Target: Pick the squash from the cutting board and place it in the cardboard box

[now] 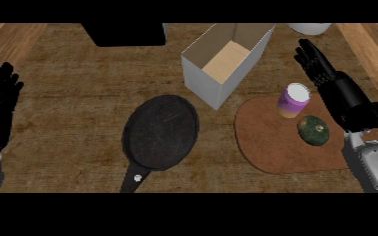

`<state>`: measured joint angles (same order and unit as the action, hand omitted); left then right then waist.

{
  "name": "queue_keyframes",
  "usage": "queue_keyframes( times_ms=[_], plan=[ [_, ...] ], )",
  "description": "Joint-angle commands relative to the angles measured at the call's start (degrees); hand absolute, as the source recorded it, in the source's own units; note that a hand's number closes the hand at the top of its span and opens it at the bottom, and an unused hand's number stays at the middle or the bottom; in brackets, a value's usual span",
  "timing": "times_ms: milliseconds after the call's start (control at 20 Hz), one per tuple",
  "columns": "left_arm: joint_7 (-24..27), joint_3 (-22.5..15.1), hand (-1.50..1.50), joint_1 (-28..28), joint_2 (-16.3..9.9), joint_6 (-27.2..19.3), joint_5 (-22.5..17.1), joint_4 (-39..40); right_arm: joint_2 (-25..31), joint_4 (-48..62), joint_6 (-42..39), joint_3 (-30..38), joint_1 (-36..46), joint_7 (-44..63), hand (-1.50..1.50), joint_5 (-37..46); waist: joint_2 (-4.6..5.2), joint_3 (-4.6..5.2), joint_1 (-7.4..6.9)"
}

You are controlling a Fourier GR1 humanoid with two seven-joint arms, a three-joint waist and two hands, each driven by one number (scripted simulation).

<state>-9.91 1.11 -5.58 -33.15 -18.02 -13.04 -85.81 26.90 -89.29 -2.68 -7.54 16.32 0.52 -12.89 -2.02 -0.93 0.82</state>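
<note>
Black segmented right hand (328,82) w/ grey boxy forearm (362,162), black left hand (7,92) at edge

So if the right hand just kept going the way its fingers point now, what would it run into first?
Probably nothing on the counter: the right hand, open, points up and slightly left, past the cardboard box. The white object at the top edge lies roughly in that line, though depth is unclear.

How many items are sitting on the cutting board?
2: a purple-labelled cup at the back of the cutting board, and the green squash just in front of it, toward the right edge.
</note>
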Motion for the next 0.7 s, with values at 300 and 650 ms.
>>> queue_keyframes(
  times_ms=[300, 650],
  plan=[
    [2.24, -9.74, 0.0, -2.14, 4.22, 6.81, 0.47, -4.52, -10.26, -4.8, 21.12, 14.57, -3.42, -7.96, -1.5, -2.43, -3.53, -1.52, 10.37],
    [6.23, -18.94, 0.0, -2.77, 9.28, 10.94, 2.45, -6.51, 8.83, 5.53, 32.95, -2.59, -23.13, -1.95, -1.5, 41.9, 1.89, 1.26, 3.37]
  ],
)
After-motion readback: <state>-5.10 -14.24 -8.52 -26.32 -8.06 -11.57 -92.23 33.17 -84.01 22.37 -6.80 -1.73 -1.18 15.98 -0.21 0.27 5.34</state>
